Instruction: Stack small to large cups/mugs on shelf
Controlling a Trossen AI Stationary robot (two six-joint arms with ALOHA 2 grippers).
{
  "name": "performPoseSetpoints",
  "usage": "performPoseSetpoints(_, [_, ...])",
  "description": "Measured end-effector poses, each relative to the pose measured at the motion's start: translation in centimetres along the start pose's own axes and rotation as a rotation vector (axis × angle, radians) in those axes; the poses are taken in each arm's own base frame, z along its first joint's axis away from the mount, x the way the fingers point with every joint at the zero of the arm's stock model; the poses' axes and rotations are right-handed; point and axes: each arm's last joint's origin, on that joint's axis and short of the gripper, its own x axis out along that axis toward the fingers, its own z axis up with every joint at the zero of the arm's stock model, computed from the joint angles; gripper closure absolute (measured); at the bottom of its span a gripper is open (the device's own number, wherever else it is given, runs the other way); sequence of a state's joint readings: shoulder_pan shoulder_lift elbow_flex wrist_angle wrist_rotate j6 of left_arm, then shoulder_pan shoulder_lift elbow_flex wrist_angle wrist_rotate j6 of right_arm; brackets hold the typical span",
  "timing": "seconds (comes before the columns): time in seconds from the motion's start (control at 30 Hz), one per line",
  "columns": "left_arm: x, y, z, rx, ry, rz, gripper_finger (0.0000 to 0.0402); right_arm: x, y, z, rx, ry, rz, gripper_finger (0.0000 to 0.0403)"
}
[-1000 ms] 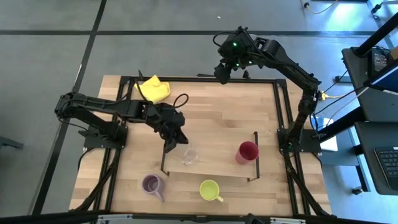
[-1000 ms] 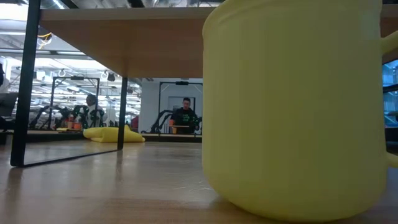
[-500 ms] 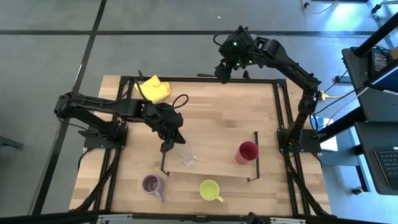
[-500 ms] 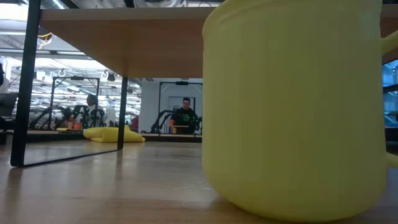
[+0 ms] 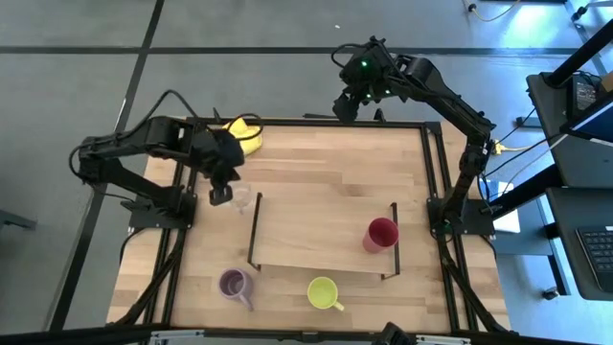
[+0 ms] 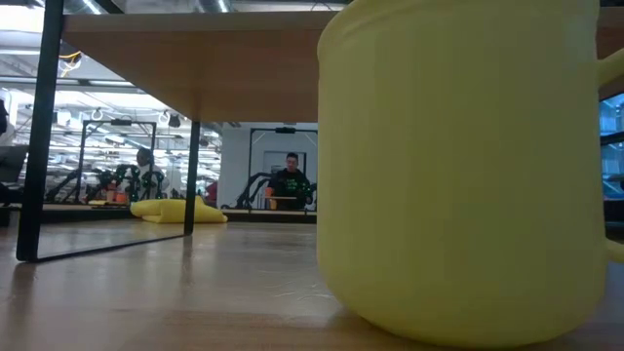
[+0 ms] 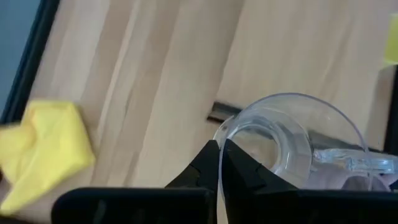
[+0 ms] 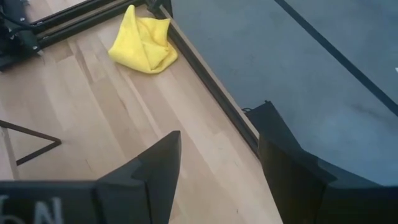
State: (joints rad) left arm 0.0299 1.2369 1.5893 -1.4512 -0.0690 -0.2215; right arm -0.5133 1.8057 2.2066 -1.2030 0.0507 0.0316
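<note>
Glass (image 5: 240, 198) was pinched at its rim by the left gripper (image 5: 222, 195) near the table's (image 5: 335, 172) left edge; right gripper (image 5: 347, 107) gaped open over the far edge.

I see a red cup (image 5: 381, 233), purple mug (image 5: 233, 283), yellow-green mug (image 5: 323, 291), clear glass (image 7: 289, 140) — and a yellow cloth (image 5: 245, 135) on pale wood.

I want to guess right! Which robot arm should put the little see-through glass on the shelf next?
The left arm, probably. Its left gripper is already shut on the clear glass, lifted just beside the shelf. The right gripper hangs open, holding nothing, at the table's far edge.
</note>
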Motion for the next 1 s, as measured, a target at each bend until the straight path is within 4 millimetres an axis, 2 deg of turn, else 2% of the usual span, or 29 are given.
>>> performPoseSetpoints(0.1, [0.9, -0.2, -1.0, -0.043, 0.011, 0.002, 0.0399, 0.0, 0.0, 0.0, -0.01, -0.001, 0.001, 0.0187])
performPoseSetpoints(0.27, [4.2, -1.1, -3.4, -0.113, -0.009, 0.006, 0.0399, -0.2, 0.2, -0.3, -0.003, 0.024, 0.073, 0.0187])
performPoseSetpoints(0.37, [5.6, -1.3, -5.3, -0.167, -0.026, 0.004, 0.0399, -1.1, 0.7, -1.0, 0.011, 0.077, 0.149, 0.0187])
performPoseSetpoints(0.47, [5.8, -1.0, -7.0, -0.213, -0.042, -0.004, 0.0399, -2.6, 2.0, -1.8, -0.03, 0.124, 0.187, 0.0187])
performPoseSetpoints(0.57, [5.8, -0.7, -8.3, -0.228, -0.065, 0.003, 0.0398, -4.0, 4.2, -2.7, -0.141, 0.146, 0.241, 0.0187])
performPoseSetpoints(0.73, [6.4, -0.1, -10.2, -0.227, -0.042, 0.022, 0.0398, -6.2, 10.1, -4.4, -0.303, 0.17, 0.359, 0.0187])
performPoseSetpoints(0.87, [8.1, 0.0, -11.7, -0.216, 0.044, 0.007, 0.0398, -8.0, 14.8, -6.4, -0.448, 0.169, 0.324, 0.0187])
performPoseSetpoints(1.0, [9.8, 0.2, -13.0, -0.206, 0.1, 0.013, 0.0398, -10.0, 18.3, -8.3, -0.517, 0.117, 0.259, 0.0187])
